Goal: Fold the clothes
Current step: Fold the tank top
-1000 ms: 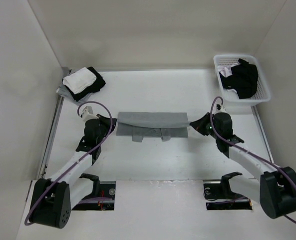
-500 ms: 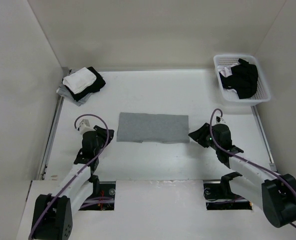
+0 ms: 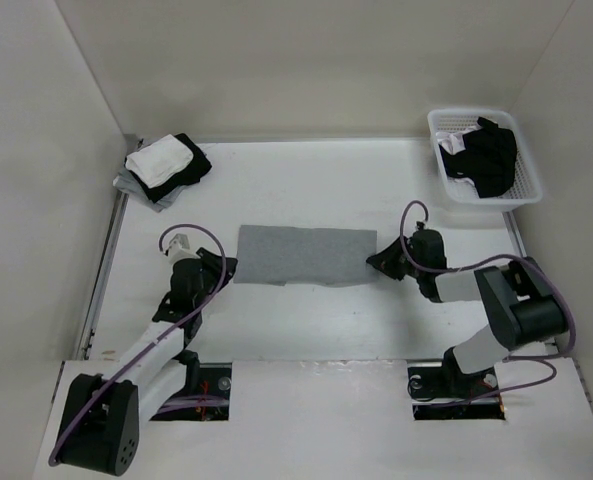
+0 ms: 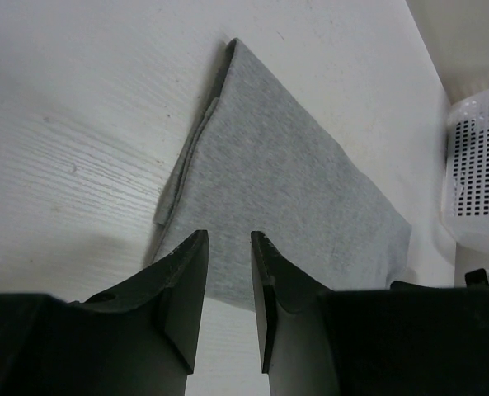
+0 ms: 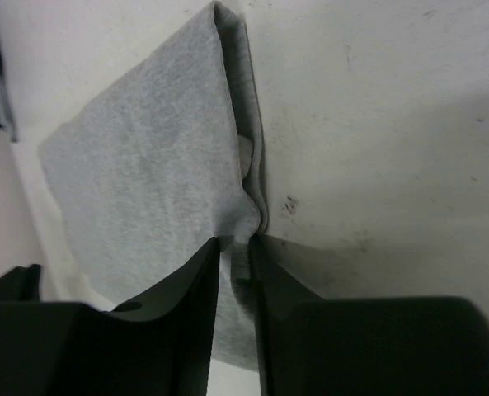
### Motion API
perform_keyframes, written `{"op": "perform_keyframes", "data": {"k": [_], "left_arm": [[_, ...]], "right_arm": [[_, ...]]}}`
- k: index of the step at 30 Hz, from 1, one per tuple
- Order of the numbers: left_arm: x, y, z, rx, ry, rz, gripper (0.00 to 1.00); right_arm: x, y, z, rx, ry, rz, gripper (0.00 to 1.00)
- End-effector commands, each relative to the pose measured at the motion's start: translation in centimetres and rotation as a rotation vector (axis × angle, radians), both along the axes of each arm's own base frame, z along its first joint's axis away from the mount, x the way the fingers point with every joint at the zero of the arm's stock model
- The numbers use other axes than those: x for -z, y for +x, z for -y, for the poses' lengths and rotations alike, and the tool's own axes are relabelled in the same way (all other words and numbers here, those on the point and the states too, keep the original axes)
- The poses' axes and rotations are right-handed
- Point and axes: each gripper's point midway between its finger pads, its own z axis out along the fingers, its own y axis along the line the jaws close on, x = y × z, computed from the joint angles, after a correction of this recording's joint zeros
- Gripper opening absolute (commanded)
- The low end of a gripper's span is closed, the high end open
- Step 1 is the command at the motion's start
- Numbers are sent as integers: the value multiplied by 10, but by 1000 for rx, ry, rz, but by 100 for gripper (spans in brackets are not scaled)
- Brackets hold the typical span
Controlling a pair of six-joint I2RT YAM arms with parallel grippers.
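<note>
The clothes, a light grey knit top, lie flat on the table as a folded rectangle. The left gripper is low at the rectangle's near left corner. In the left wrist view its jaws stand open, with the grey cloth under and beyond the tips and nothing pinched. My right gripper is at the cloth's right edge. Its jaws stand narrowly apart, and the puckered folded edge of the cloth lies between the tips.
A stack of black and white garments lies at the back left corner. A white plastic basket with black garments stands at the back right; its wall also shows in the left wrist view. Side walls close in the table.
A second ago both grippers held the cloth's ends raised. They let go, the cloth settled flat, and both arms drew back, then came in again at its left and right ends.
</note>
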Motion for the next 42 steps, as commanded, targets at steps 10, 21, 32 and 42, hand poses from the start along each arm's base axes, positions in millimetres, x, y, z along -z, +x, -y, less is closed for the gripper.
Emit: {"op": "perform_keyframes", "data": {"k": [10,21,32,42], "left_arm": [[-61,14,59,132,-71,168,25],[-77,6,105,233,-117,207,25],[-76,-6,79,185,-152,236,26],[-83,-4,50,111,-161,255,27]], "right_arm": [[-70,18,44,188,29,201,1],[-164,25,23,128,-229,389,1],[-130,7,-135,-246,-453,301,3],[-106,-35,-249,-495,-455,253,36]]}}
